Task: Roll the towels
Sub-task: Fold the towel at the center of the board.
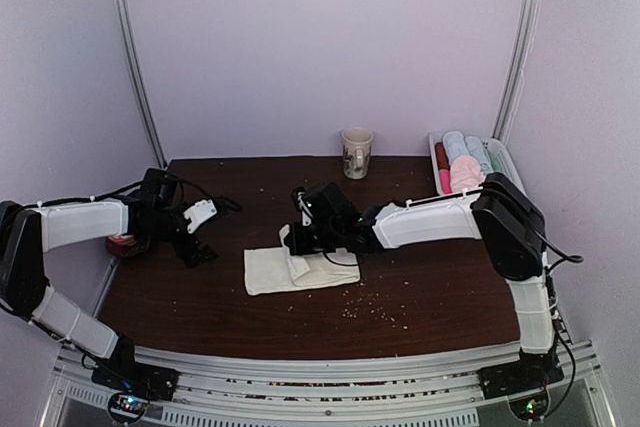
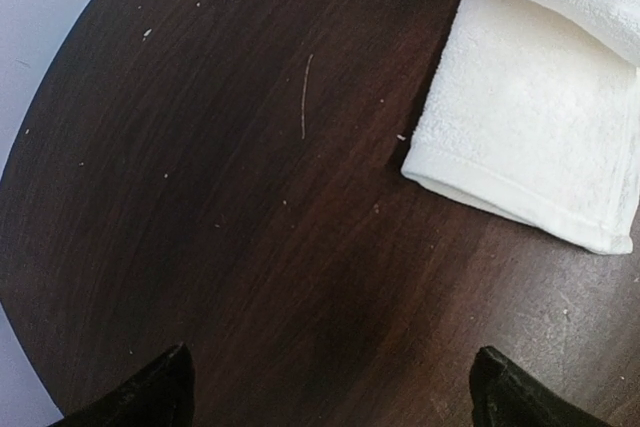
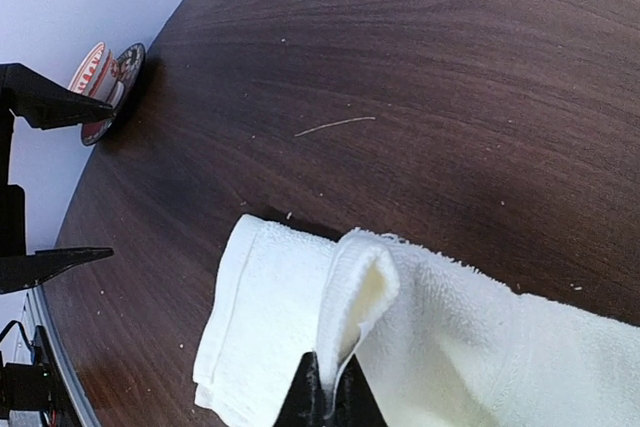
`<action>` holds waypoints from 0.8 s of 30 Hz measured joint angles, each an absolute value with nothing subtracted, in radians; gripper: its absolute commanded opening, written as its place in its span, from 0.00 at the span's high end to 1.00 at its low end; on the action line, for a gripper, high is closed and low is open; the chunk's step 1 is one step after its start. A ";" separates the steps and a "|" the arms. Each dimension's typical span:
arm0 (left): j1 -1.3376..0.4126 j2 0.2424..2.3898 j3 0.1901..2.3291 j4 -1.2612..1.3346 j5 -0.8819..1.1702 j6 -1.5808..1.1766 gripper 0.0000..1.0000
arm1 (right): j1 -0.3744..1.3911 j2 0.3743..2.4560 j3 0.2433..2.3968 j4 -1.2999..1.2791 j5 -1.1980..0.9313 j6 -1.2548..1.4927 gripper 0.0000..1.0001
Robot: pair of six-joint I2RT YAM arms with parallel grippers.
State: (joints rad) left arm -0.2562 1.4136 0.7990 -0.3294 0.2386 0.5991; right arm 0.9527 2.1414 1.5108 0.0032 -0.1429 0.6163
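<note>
A cream-white towel (image 1: 265,272) lies folded on the dark wooden table, left of centre. My right gripper (image 1: 300,247) is shut on the towel's right edge and holds it up in a loop over the flat part. The right wrist view shows the pinched fold (image 3: 360,297) between the shut fingertips of the right gripper (image 3: 328,392). My left gripper (image 1: 205,235) is open and empty to the left of the towel, low over bare wood (image 2: 330,387). The towel's corner (image 2: 530,147) shows at that view's upper right. A pale pink rolled towel (image 1: 466,175) lies in the back-right tray.
A white tray (image 1: 500,159) at the back right holds several rolled towels. A patterned mug (image 1: 356,152) stands at the back centre. A small red-and-white cup (image 1: 122,244) sits at the left edge by the left arm; it also shows in the right wrist view (image 3: 100,87). Crumbs dot the table front.
</note>
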 measured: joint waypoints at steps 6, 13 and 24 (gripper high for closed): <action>-0.256 1.414 0.798 -0.329 0.239 0.599 0.02 | 0.970 2.183 1.554 0.003 -0.165 0.627 0.78; -0.256 1.414 0.798 -0.329 0.239 0.599 0.02 | 1.010 2.237 1.640 0.022 -0.241 0.639 0.59; -0.267 1.414 0.801 -0.336 0.315 0.622 0.02 | 0.984 2.065 1.413 0.038 -0.204 0.585 0.53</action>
State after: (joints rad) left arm -0.2672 1.4139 0.8009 -0.3363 0.3153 0.6224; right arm 0.9840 2.0651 1.4128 0.0380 -0.2035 0.5850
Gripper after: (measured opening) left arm 0.978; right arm 0.454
